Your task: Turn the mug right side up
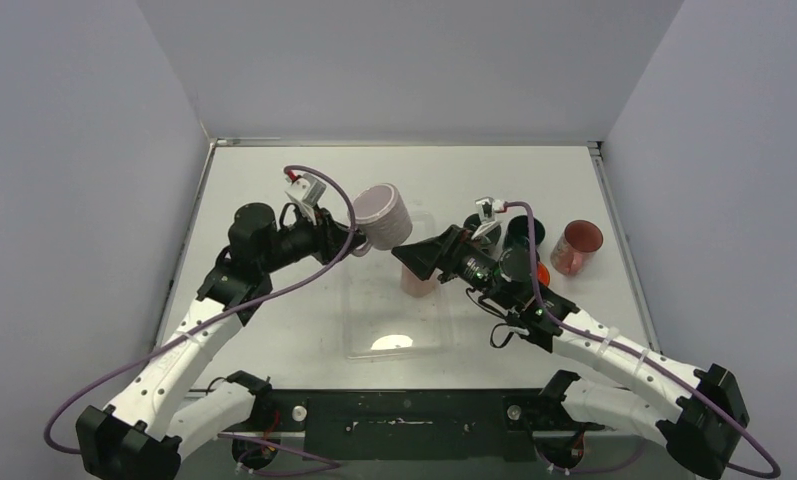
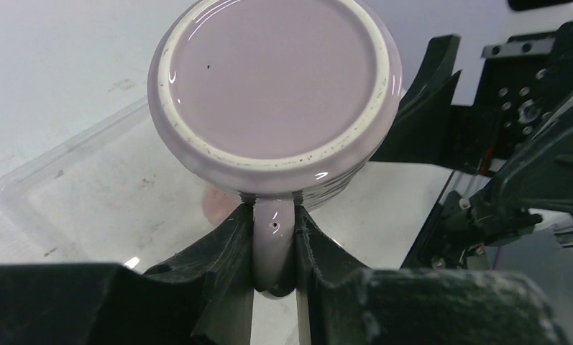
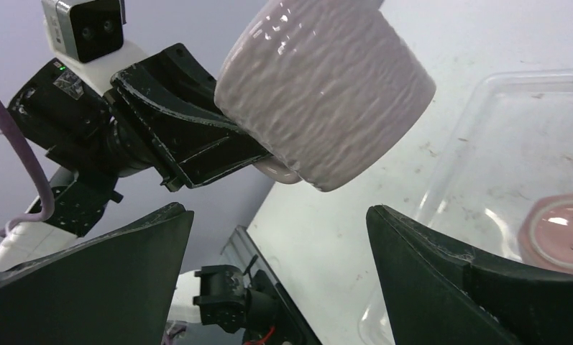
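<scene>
A pale lilac ribbed mug hangs in the air over the far left corner of a clear plastic tray. My left gripper is shut on its handle, and the mug's flat base faces the left wrist camera. In the right wrist view the mug tilts with its base up and to the left. My right gripper is open, empty, and sits just right of and below the mug, with its fingers spread wide.
A pink cup stands in the tray under my right gripper; its base shows in the right wrist view. A red cup, a dark bowl and an orange object are at the right.
</scene>
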Robot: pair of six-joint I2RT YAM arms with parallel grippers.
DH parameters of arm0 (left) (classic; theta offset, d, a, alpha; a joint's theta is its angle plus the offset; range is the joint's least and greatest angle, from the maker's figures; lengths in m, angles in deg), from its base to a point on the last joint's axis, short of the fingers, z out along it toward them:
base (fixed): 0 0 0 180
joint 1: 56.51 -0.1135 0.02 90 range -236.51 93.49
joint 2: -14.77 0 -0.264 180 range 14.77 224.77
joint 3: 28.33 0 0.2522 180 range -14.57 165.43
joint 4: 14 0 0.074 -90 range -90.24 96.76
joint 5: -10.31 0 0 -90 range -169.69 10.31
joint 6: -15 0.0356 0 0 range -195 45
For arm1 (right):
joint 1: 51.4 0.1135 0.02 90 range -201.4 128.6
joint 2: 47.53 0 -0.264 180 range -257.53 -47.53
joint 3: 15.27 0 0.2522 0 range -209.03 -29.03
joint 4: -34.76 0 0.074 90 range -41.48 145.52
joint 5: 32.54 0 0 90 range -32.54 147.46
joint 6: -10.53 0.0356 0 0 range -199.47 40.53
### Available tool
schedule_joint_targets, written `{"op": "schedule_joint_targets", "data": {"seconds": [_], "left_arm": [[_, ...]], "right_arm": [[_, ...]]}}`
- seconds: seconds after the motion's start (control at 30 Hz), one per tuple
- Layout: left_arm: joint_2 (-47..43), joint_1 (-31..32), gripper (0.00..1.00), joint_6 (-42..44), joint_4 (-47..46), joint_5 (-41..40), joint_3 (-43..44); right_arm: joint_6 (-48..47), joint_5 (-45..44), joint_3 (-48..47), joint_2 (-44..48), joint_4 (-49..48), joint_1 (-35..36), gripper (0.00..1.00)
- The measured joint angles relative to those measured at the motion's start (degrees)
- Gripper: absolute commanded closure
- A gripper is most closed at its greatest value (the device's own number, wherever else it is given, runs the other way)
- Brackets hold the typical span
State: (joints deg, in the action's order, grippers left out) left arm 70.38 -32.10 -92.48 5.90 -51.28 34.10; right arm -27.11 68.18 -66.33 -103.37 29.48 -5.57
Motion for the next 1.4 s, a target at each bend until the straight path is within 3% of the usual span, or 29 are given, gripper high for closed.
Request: {"op": "schedule_joint_targets", "data": {"seconds": [0.3, 0.6, 0.87, 0.97, 1.13, 1.4], "left_arm": [[-2.03, 0.04, 1.00, -10.12, -7.28, 1.90, 4.26], [-3.06, 0.35, 1.00, -17.27, -13.55, 2.71, 7.61], [-3.45, 0.42, 1.00, -23.17, -16.98, 3.63, 9.33], [-3.56, 0.44, 1.00, -25.24, -17.88, 3.80, 9.49], [-3.76, 0.44, 1.00, -28.76, -20.48, 4.13, 9.60], [-3.87, 0.42, 1.00, -31.91, -23.43, 4.98, 10.54]], "right_arm": [[1.27, -2.60, -0.20, -1.09, -9.33, 6.19, 0.18], [-0.04, -11.89, -6.36, -10.05, -16.87, 14.14, 0.40], [-0.87, -16.02, -8.39, -12.39, -27.30, 15.15, 0.41], [-0.79, -16.96, -8.39, -12.39, -30.36, 15.15, 0.47], [-0.70, -17.53, -8.72, -12.66, -32.15, 15.15, 0.57], [-0.81, -17.31, -12.11, -15.19, -34.29, 15.15, 0.58]]}}
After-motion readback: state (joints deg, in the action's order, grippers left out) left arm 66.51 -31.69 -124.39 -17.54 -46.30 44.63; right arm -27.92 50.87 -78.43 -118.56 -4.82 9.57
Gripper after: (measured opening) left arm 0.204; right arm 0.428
